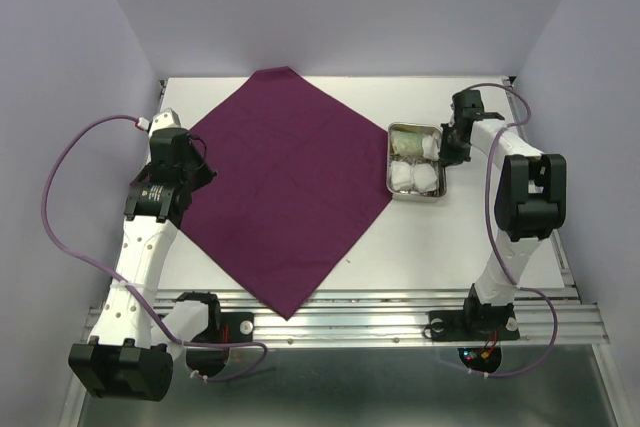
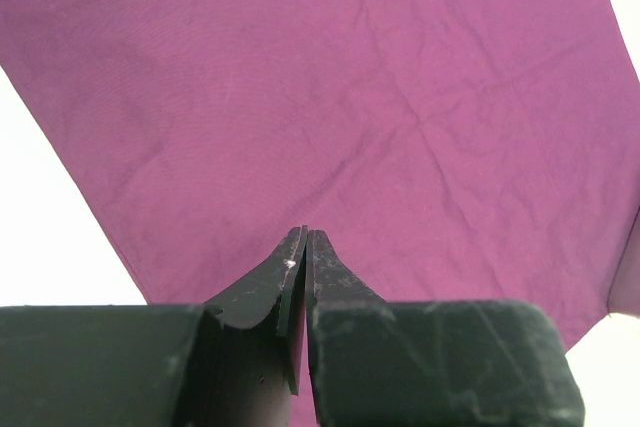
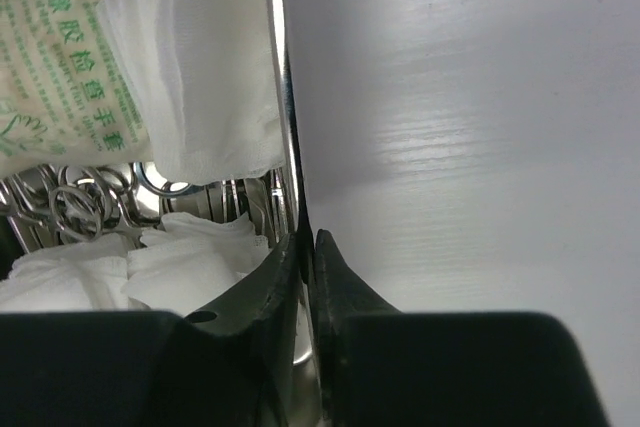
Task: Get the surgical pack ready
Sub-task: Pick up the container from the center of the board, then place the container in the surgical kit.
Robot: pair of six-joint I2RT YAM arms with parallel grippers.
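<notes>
**A:** Where is the surgical pack (image 1: 285, 187) in relation to the claws?

**B:** It lies flat on the table (image 1: 480, 247) as a maroon diamond. Its left corner is directly under the left claw (image 2: 305, 237) and the rest spreads ahead of it. That claw has its fingers pressed together, with nothing between them that I can see. The cloth is well apart from the right claw (image 3: 308, 242), off to its left beyond the tray (image 1: 415, 199).

**A:** And what is the right claw doing?

**B:** It is clamped on the thin steel rim of the tray's right wall, with one finger inside and one outside on the table side.

**A:** So the step in hand looks like carrying the tray onto the cloth?

**B:** That is my reading. A pinch on one wall will tend to tip the tray towards its far side, so I would lift it only just clear, or slide it, and go slowly. I would aim for the middle of the diamond, where the creases cross.

**A:** Is the load loose?

**B:** Yes. The gauze pads (image 3: 200, 87) are stacked just inside the rim ahead of the claw, with a printed packet (image 3: 55, 47) further left. Small ring handles (image 3: 75, 209) lie below them. A tilt or a jerk could spill the pads first.

**A:** And the left claw?

**B:** I would move it off the corner so the cloth does not bunch up.
</notes>
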